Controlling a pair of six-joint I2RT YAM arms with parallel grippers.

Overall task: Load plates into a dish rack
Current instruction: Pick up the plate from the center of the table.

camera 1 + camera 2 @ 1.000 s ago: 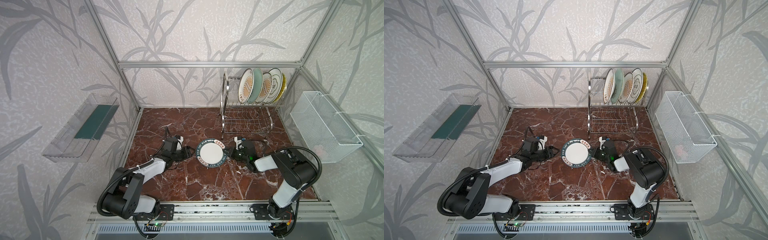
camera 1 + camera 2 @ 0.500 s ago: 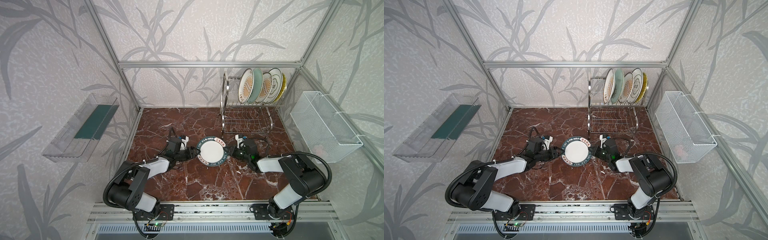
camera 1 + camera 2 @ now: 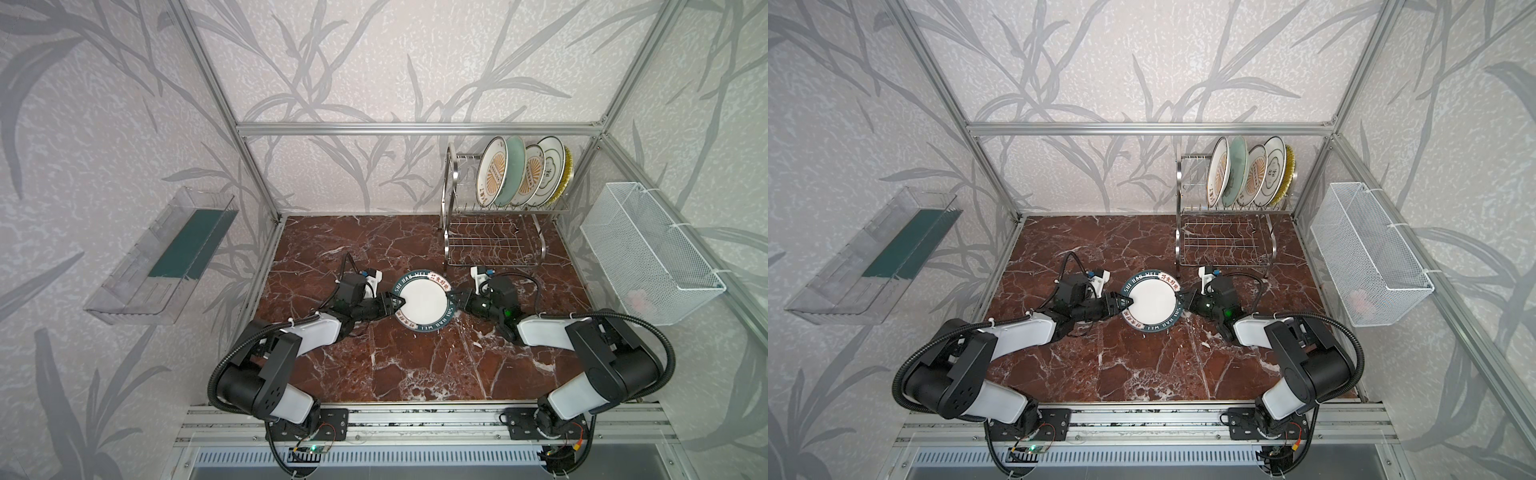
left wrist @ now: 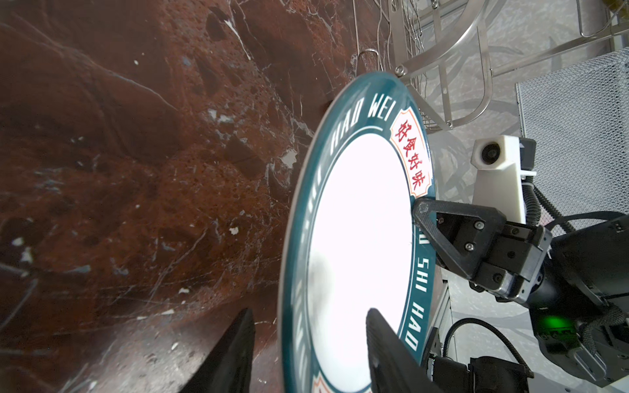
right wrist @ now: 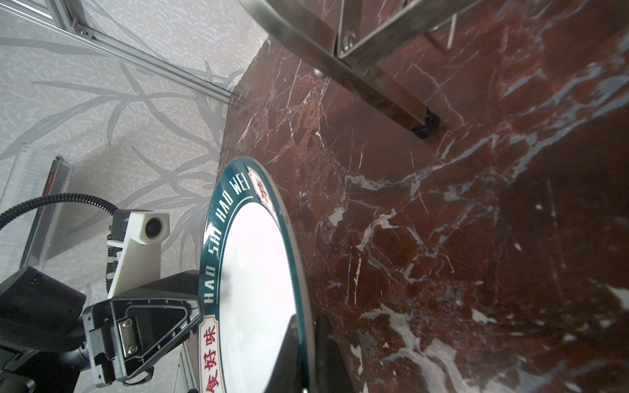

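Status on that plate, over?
Right gripper shut on round teal-lettered plate. Left gripper open, straddling its opposite rim. Nothing between plate and shiny steel wire rack.

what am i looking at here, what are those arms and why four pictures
Two robot arms stand at the front of a marble table, each ending in a two-fingered gripper. The two wide pictures come from one twin-lens camera overhead; the two close-ups from a camera on each wrist. A steel rack at the back holds five plates on edge in its upper tier. A sixth plate, teal-rimmed, is between the arms: the right gripper is shut on its rim, the left gripper open, its jaws either side of the opposite rim. A mesh basket and clear tray hang on the side walls.
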